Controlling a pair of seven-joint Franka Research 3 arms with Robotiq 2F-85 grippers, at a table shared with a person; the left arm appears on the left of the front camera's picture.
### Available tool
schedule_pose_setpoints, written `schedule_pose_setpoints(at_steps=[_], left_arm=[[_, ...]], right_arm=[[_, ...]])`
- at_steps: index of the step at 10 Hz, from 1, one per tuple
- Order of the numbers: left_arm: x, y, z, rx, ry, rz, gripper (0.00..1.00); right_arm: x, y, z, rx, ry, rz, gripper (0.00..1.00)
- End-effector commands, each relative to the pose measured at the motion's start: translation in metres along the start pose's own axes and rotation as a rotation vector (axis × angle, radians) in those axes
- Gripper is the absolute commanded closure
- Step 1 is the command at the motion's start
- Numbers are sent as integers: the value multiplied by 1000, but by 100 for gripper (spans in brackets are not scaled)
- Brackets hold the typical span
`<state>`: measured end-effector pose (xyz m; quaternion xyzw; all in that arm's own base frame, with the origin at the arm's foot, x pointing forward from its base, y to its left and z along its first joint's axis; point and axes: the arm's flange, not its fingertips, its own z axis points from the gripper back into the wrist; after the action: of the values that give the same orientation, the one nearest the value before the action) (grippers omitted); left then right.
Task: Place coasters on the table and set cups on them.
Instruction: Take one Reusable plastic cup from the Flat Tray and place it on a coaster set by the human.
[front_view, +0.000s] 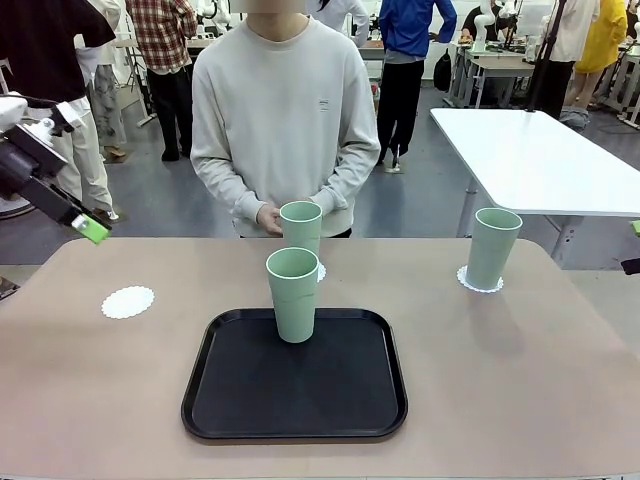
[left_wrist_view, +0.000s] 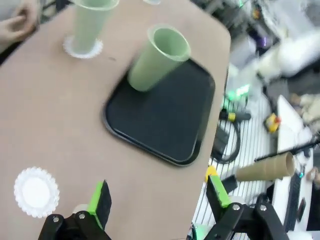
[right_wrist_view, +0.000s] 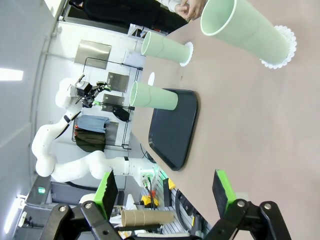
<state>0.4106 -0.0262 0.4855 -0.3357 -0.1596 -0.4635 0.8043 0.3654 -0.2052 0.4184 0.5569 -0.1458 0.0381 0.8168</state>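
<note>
Just one cup (front_view: 292, 295) on tray (front_view: 300, 395)

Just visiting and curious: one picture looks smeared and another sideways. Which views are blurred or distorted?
Left wrist view: smeared, and the cup on the tray looks slanted, likely lens distortion. Right wrist view: sharp but rolled sideways, so the nearest cup seems to lie flat. Front view: crisp, with soft shadows on the table.

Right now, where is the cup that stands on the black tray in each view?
Front view: cup at centre, on the black tray's far end.
Left wrist view: cup upper middle, leaning right.
Right wrist view: cup left of centre, seen sideways.
Shared landmark: the black tray.
</note>
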Motion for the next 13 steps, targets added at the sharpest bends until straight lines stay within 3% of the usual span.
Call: schedule_pose_setpoints(at_steps=[1, 4, 6, 7, 8, 13], left_arm=[[-11, -21, -30, -3, -10, -185, 0], [-5, -27, -80, 114, 24, -368, 0], [12, -22, -105, 151, 87, -378, 0], [21, -16, -112, 159, 140, -305, 0], [4, -29, -91, 125, 90, -378, 0], [4, -29, -91, 125, 90, -378, 0]], right_arm=[[0, 1, 0, -3, -4, -10, 0], [0, 1, 0, -3, -4, -10, 0], [0, 1, 0, -3, -4, -10, 0], [0, 1, 0, -3, -4, -10, 0], [0, 1, 0, -3, -4, -10, 0], [0, 1, 0, -3, -4, -10, 0]])
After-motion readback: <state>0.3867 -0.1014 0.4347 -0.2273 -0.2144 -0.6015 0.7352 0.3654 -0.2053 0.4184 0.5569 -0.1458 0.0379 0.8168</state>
